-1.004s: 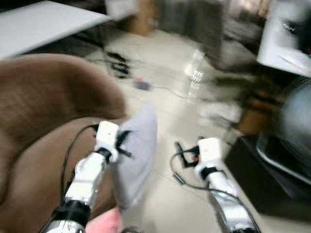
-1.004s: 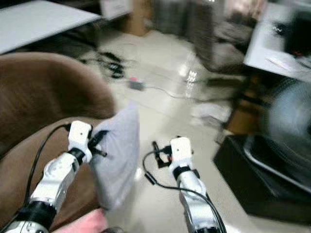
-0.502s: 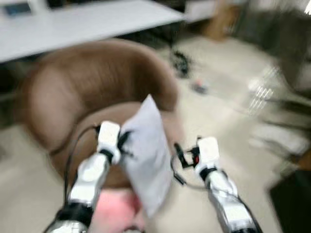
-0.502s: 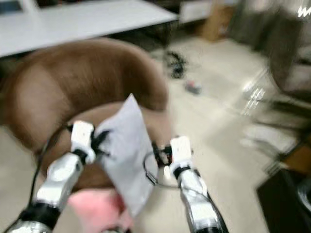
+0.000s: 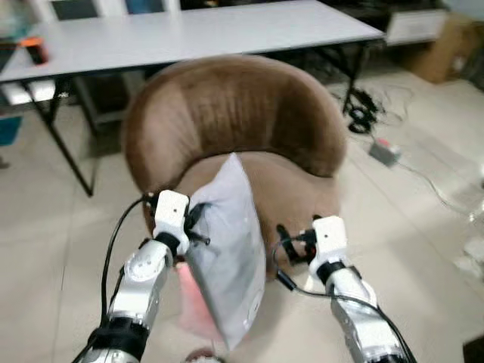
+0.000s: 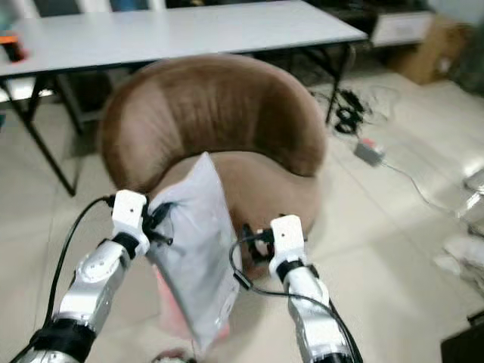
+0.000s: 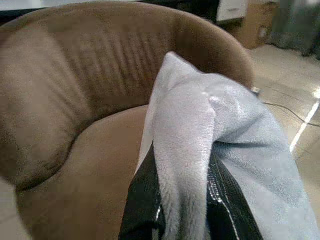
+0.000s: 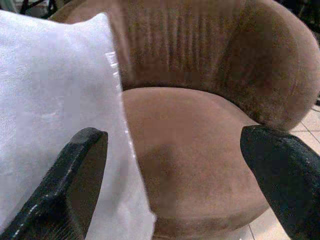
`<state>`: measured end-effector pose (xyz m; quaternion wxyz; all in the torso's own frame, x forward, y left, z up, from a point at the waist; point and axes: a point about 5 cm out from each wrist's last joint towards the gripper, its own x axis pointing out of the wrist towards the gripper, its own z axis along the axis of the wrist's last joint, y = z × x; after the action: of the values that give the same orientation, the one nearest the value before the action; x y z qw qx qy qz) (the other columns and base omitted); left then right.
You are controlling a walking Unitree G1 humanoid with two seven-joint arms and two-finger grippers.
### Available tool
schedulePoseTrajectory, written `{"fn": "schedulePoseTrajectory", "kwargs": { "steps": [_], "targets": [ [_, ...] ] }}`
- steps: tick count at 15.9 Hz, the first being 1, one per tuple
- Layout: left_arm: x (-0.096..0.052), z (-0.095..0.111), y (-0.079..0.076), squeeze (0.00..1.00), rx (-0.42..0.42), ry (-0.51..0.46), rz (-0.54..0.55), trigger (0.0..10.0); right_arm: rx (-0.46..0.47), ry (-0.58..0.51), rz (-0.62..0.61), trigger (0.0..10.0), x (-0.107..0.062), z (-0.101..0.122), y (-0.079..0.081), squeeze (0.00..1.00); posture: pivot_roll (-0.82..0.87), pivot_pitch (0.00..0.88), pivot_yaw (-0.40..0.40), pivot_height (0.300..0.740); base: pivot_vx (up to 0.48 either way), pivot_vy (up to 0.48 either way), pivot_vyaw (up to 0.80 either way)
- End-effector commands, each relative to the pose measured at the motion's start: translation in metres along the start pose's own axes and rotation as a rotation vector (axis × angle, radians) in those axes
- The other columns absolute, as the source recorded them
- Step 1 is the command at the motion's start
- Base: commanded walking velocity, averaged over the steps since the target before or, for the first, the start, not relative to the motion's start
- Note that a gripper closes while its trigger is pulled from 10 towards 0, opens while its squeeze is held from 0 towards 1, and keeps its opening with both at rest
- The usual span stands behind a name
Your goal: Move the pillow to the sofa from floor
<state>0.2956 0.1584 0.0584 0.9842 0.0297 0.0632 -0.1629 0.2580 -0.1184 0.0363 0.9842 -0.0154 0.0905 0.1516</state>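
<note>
In the left eye view, directly ahead: a round brown armchair (image 5: 242,144) with a curved back, seat facing the robot, standing in for the sofa of the task. Between the two arms and off the floor, a pale grey pillow (image 5: 231,249), hanging on edge by one upper side, lower corner drooping toward something pink beneath. Held so, probably, for a forward carry over the seat's front lip and a simple drop. Left gripper (image 5: 195,224) at the pillow's upper edge, bearing its weight; right gripper (image 5: 287,246) just beside the pillow's other face, not clearly touching. Behind the chair, a long white table (image 5: 189,34); on the tiles to the right, a tangle of cables and a power strip (image 5: 384,151).

In the right eye view: same layout, with the pillow overlapping the near part of the seat, so seemingly close enough for a release with little more reach.

In the left wrist view: the grip itself, not legible from the head. Two black fingers (image 7: 142,205) pinched on a fold of the plush fabric, bunched between them, chair back curving beyond.

In the right wrist view: fingers (image 8: 75,175) spread wide apart, nothing between them; the pillow beside one finger, bare brown seat cushion ahead. Evidently a free hand, available for steadying.
</note>
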Motion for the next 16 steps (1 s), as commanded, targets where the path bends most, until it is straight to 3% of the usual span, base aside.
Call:
{"fn": "schedulePoseTrajectory", "kwargs": {
  "steps": [1, 3, 4, 5, 6, 7, 10, 11, 12, 16],
  "targets": [
    [0.003, 0.009, 0.004, 0.00, -0.009, -0.019, 0.030, 0.0, 0.004, 0.003, 0.009, 10.0, 0.002, 0.001, 0.002, 0.25, 0.06, 0.012, 0.004, 0.740, 0.000, 0.000, 0.72],
    [0.003, 0.012, 0.006, 0.00, 0.026, -0.026, 0.037, 0.0, 0.022, 0.013, 0.005, 10.0, 0.003, -0.001, 0.002, 0.24, 0.07, 0.013, 0.003, 0.740, 0.000, 0.000, 0.73],
    [0.004, 0.013, 0.009, 0.00, 0.043, -0.030, 0.055, 0.0, 0.034, 0.032, 0.006, 10.0, 0.003, -0.003, 0.002, 0.16, 0.07, 0.013, 0.002, 0.740, 0.000, 0.000, 0.00],
    [0.005, 0.017, 0.012, 0.00, 0.059, -0.043, 0.066, 0.0, 0.016, 0.025, 0.005, 10.0, 0.003, -0.002, 0.003, 0.15, 0.07, 0.012, 0.002, 0.740, 0.000, 0.000, 0.00],
    [0.007, 0.025, 0.015, 0.00, 0.056, -0.074, 0.085, 0.0, -0.029, -0.052, -0.011, 10.0, 0.002, 0.009, 0.002, 0.13, 0.07, 0.015, 0.001, 0.740, 0.000, 0.000, 0.00],
    [0.012, 0.052, 0.027, 0.00, 0.094, -0.152, 0.131, 0.0, -0.080, -0.151, -0.026, 10.0, 0.004, 0.030, -0.002, 0.13, 0.07, 0.010, 0.003, 0.740, 0.000, 0.000, 0.00],
    [0.020, 0.127, 0.069, 0.00, 0.126, -0.263, 0.228, 0.0, -0.045, -0.207, -0.083, 10.0, 0.011, 0.060, -0.017, 0.08, 0.09, 0.008, 0.004, 0.740, 0.000, 0.000, 0.00],
    [0.023, 0.135, 0.076, 0.00, 0.139, -0.265, 0.234, 0.0, -0.061, -0.212, -0.089, 10.0, 0.014, 0.065, -0.021, 0.07, 0.10, 0.009, 0.004, 0.740, 0.000, 0.000, 0.00],
    [0.031, 0.135, 0.088, 0.00, 0.212, -0.212, 0.237, 0.0, -0.072, -0.238, -0.110, 10.0, 0.024, 0.080, -0.033, 0.06, 0.10, 0.001, 0.003, 0.740, 0.000, 0.000, 0.00],
    [0.039, 0.123, 0.085, 0.00, 0.253, -0.132, 0.228, 0.0, -0.069, -0.234, -0.115, 10.0, 0.031, 0.087, -0.037, 0.06, 0.10, 0.000, 0.001, 0.740, 0.000, 0.000, 0.00]
  ]
}}
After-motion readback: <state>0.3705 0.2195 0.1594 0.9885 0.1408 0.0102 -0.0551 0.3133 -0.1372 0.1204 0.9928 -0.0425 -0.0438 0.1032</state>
